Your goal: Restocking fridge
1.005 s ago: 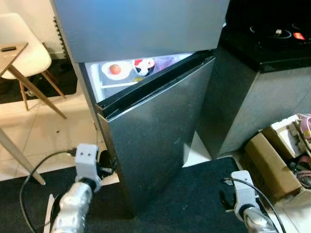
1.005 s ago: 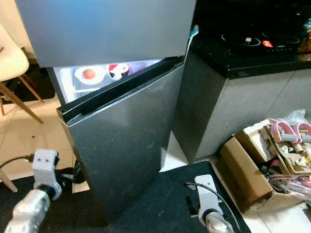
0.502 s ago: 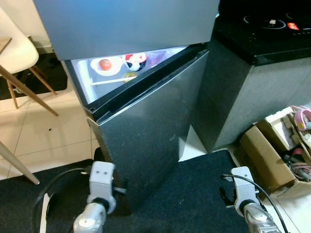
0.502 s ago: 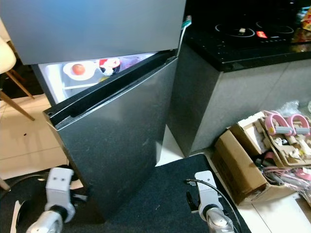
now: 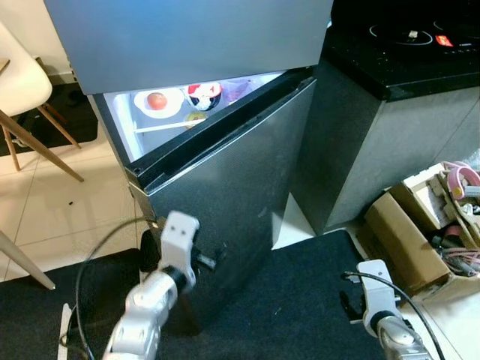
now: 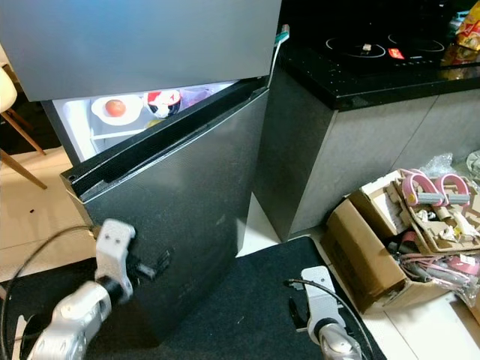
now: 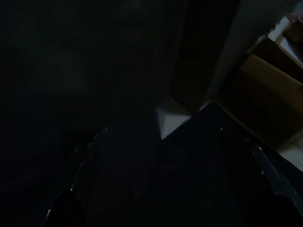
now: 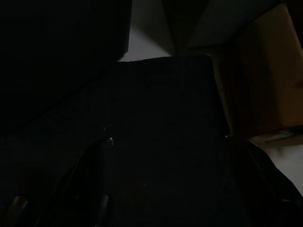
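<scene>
The dark grey fridge has its upper door (image 5: 187,37) closed and its lower door (image 5: 232,172) standing ajar. Through the gap I see a lit shelf with a white bowl holding an orange-red fruit (image 5: 157,100) and a red and white item (image 5: 204,93). My left arm (image 5: 178,241) is raised close in front of the lower door's face, near its opening edge. In the dark left wrist view the left gripper (image 7: 161,130) is open with nothing between its fingers. My right arm (image 5: 373,289) hangs low over the black mat, and the right gripper (image 8: 168,132) is open and empty.
A black counter with a cooktop (image 5: 405,52) stands right of the fridge. Cardboard boxes of clutter (image 5: 427,232) sit on the floor at the right. A black mat (image 5: 300,307) lies underfoot. A white chair (image 5: 19,82) and a table leg (image 5: 22,259) stand on the tiled floor at the left.
My left arm has risen and swung right, from beside the fridge's lower corner to the front of the lower door. The camera has shifted a little; the right arm stays put.
</scene>
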Robot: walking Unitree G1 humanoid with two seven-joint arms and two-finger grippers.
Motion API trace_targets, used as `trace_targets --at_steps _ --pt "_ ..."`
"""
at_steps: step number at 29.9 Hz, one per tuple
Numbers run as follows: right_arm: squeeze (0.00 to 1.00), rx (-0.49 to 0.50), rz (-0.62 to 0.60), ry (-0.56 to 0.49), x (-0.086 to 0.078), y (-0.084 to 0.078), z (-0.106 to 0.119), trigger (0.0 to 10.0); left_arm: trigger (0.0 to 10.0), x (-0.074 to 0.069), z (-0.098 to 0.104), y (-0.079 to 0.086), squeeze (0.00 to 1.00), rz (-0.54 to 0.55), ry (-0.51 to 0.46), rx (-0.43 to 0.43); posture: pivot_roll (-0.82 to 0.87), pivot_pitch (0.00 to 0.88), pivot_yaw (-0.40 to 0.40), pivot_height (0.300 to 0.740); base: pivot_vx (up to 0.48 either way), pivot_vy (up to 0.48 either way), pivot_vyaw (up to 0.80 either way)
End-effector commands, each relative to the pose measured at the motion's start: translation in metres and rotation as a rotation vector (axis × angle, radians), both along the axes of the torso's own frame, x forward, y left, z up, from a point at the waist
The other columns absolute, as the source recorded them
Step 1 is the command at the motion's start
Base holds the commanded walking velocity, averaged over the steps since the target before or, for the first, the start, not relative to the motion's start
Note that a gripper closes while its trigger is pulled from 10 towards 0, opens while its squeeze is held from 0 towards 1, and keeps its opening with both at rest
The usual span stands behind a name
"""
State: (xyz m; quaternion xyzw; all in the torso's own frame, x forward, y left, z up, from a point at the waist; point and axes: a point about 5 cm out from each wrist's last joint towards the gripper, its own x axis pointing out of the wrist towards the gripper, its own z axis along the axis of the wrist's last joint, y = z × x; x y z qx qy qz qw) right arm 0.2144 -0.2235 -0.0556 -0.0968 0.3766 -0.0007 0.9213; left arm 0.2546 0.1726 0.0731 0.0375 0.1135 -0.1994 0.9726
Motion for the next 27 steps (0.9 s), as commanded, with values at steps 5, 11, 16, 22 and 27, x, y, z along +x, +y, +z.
trace_targets --at_steps 5,11,16,22,27 --pt "0.0 0.001 -0.009 -0.001 -0.002 -0.002 -0.001 10.0 10.0 0.012 0.004 0.021 0.0 0.039 -0.01 0.099 -0.04 0.0 -0.052 0.74 0.0 0.0 0.0" --pt "0.0 0.002 -0.014 -0.008 -0.001 -0.003 0.0 10.0 10.0 0.042 0.016 0.074 0.0 0.254 -0.04 0.392 -0.03 0.0 -0.07 0.74 0.0 0.0 0.0" --pt "0.0 0.003 -0.011 -0.043 0.004 -0.008 0.006 10.0 10.0 0.056 0.174 0.232 0.0 1.041 -0.418 0.677 -0.03 0.004 -0.079 0.74 0.0 0.0 0.0" --pt "0.0 0.011 -0.031 -0.047 0.002 -0.008 0.005 10.0 10.0 0.072 0.108 0.176 0.0 0.698 -0.311 0.492 -0.04 0.004 -0.084 0.74 0.0 0.0 0.0" --pt "0.0 0.011 -0.008 -0.033 -0.003 -0.005 0.001 10.0 10.0 0.055 0.015 0.106 0.0 0.396 -0.112 0.406 -0.04 0.001 -0.086 0.74 0.0 0.0 0.0"
